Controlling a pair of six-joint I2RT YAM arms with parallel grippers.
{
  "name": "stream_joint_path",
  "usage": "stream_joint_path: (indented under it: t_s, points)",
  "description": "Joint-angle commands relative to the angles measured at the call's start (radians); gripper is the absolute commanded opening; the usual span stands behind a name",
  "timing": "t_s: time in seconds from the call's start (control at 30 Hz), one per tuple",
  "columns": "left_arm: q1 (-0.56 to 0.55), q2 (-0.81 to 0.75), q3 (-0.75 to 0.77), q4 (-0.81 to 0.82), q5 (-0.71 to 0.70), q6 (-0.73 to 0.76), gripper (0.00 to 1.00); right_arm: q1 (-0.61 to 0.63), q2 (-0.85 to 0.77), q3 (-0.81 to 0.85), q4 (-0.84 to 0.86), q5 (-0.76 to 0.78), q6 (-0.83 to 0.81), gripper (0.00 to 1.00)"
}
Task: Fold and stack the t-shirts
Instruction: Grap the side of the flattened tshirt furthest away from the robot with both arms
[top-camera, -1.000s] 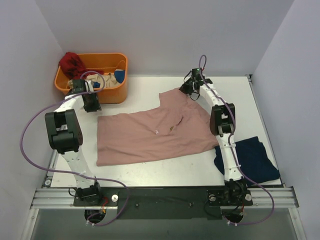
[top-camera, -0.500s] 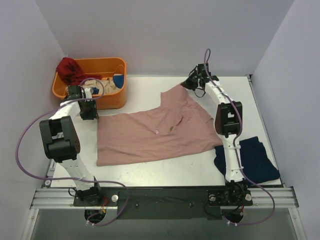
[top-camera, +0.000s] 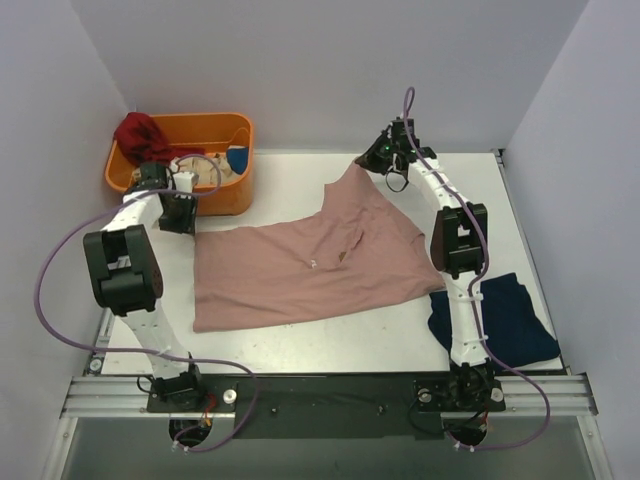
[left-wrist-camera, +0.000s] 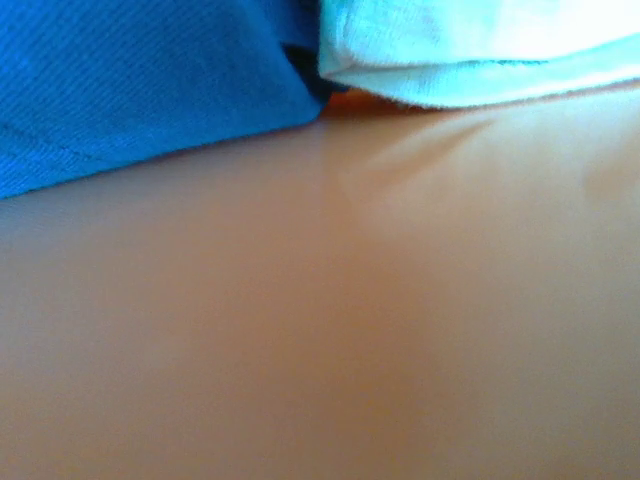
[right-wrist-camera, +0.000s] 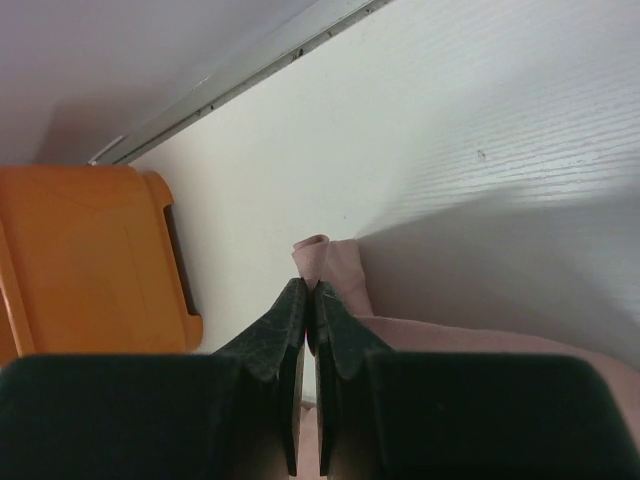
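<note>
Pink t-shirt is spread flat on the bench, its far corner taken up for a fold.
The corner is pinched between the right fingers. The navy t-shirt is set aside near-right. The left fingers are held against the orange bin, grip not discernible.

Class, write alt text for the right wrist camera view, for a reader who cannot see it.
Two dark fingers pinch a fold of pink shirt, shut tight on it, over a white table. An orange bin stands at the left.
</note>
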Motion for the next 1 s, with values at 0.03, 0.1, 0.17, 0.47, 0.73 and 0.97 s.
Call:
stream_joint_path:
  t_s: [0.03,0.1,0.17,0.47,0.73,0.97]
  points:
    - [-0.008,0.127,0.221,0.017,-0.039,0.013,0.51,-0.01,-0.083,-0.028,0.017,-0.016,-0.033,0.0]
    - [-0.008,0.145,0.272,0.028,-0.03,0.004,0.52,-0.013,-0.092,-0.04,0.017,-0.016,-0.041,0.0]
    - [-0.007,0.157,0.318,0.011,-0.036,-0.004,0.52,-0.016,-0.1,-0.054,0.016,-0.016,-0.046,0.0]
    - [0.0,-0.039,0.146,-0.182,0.05,0.18,0.51,-0.016,-0.117,-0.071,0.019,-0.035,-0.059,0.0]
    - [-0.028,-0.168,0.045,-0.326,0.091,0.42,0.49,-0.015,-0.125,-0.077,0.023,-0.055,-0.07,0.0]
    - [-0.143,-0.125,0.005,-0.226,0.004,0.588,0.47,-0.006,-0.148,-0.093,0.017,-0.059,-0.108,0.0]
